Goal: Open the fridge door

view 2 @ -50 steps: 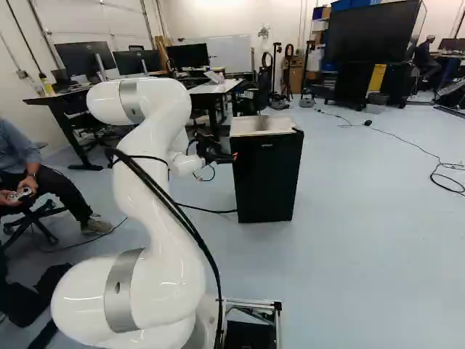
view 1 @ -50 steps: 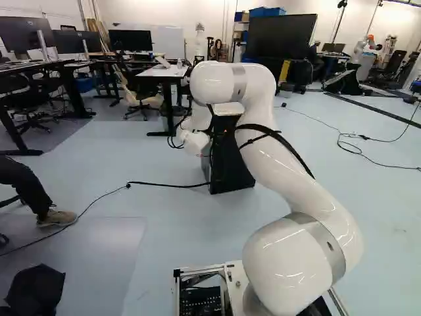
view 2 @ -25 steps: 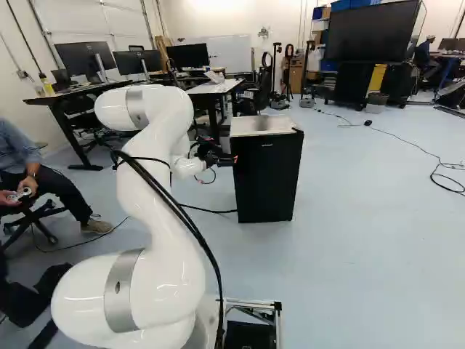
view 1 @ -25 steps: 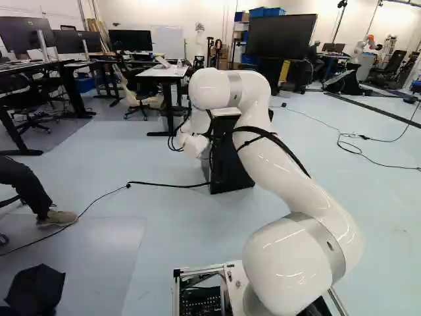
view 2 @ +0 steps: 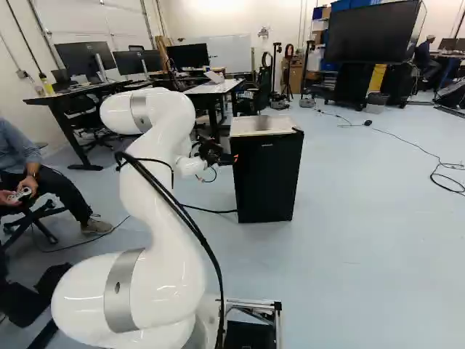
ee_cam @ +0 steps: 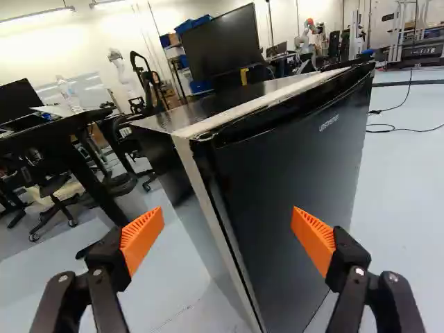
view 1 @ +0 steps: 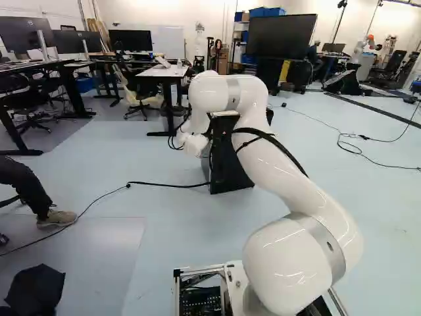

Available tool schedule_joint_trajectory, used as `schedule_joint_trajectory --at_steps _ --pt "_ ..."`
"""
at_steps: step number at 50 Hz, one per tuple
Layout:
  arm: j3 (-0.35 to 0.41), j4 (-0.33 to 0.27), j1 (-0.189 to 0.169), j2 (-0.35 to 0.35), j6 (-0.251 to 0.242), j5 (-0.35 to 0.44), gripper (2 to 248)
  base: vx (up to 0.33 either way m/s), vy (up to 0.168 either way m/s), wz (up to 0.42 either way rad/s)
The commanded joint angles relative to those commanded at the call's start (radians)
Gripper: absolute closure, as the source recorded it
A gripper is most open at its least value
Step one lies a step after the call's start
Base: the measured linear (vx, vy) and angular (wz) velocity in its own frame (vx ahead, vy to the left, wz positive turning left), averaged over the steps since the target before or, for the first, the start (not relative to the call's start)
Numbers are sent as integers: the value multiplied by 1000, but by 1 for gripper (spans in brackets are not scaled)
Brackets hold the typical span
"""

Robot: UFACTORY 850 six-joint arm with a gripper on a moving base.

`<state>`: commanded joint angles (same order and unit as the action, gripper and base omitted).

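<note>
Black fridge (view 2: 263,125) upright, long axis vertical; door (view 2: 267,182) facing the base; gripper (view 2: 232,158) open.

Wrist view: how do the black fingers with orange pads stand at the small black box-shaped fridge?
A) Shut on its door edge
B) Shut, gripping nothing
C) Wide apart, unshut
C: the fingers are spread wide, and an upright edge of the fridge shows between them.

In L base view, our arm (view 1: 283,164) blocks pt. of the fridge (view 1: 229,168); wrist view, its near btm. corner's cut off.
</note>
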<state>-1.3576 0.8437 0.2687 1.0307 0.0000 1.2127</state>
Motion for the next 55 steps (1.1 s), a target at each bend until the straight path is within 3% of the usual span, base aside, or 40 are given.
schedule_joint_trajectory --at_steps 55 --pt "-22 0 -31 13 0 9 3 0 0 0"
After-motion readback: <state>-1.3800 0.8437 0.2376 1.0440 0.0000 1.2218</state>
